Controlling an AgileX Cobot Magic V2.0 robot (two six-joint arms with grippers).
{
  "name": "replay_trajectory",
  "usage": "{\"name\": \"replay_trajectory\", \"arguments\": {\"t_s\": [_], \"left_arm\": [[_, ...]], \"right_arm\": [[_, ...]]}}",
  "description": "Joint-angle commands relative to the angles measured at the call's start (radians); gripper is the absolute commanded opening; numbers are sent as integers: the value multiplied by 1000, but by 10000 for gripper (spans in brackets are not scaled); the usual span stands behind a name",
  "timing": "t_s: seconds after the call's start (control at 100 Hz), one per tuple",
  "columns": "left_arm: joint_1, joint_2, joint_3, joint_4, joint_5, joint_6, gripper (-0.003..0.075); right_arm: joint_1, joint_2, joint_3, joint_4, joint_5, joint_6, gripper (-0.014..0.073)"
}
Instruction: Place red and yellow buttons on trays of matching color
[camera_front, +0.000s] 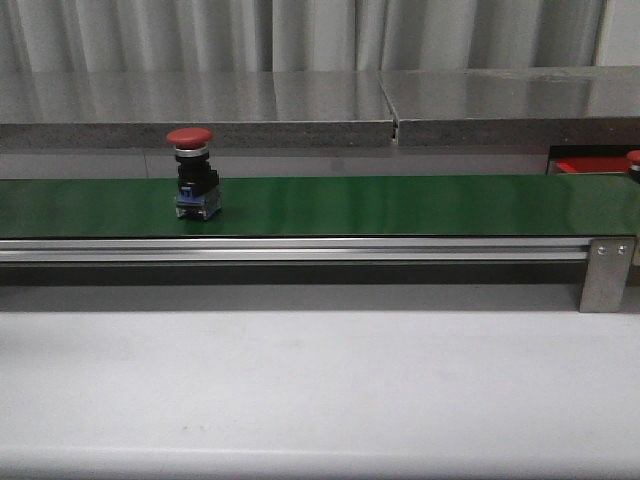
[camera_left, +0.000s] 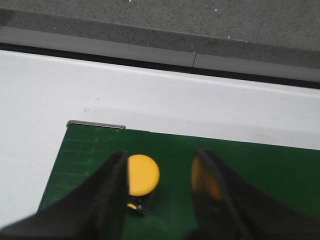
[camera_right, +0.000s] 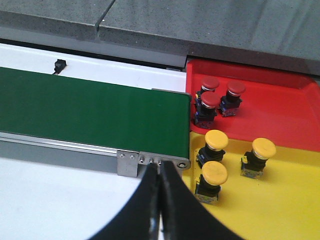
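Nearness favours our left tool (camera_left: 165, 192), spread above the long green belt (camera_left: 260, 170) with the yellow-capped round push button (camera_left: 142, 174) beside one finger, while our right tool (camera_right: 160, 200) is pressed together.

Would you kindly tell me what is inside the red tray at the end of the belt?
The red tray holds three red buttons, clustered upright near the green belt. Its far right part runs out of the picture, so anything there cannot be seen.
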Motion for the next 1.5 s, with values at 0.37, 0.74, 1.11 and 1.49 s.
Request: {"name": "replay_trajectory", "arguments": {"t_s": [0.37, 0.74, 1.11, 1.49], "left_arm": [[-104, -353, 208, -30, -46, -2, -20], [-185, -556, 380, 174, -60, -245, -20], [-198, -809, 541, 158, -61, -243, -20], [-198, -887, 578, 160, -53, -243, -20]], "right_arm": [[0, 4, -26, 9, -76, -12, -118], [0, 4, -26, 9, -76, -12, -118], [0, 4, -26, 9, -76, -12, -118], [0, 4, -26, 9, -76, -12, -118]]}}
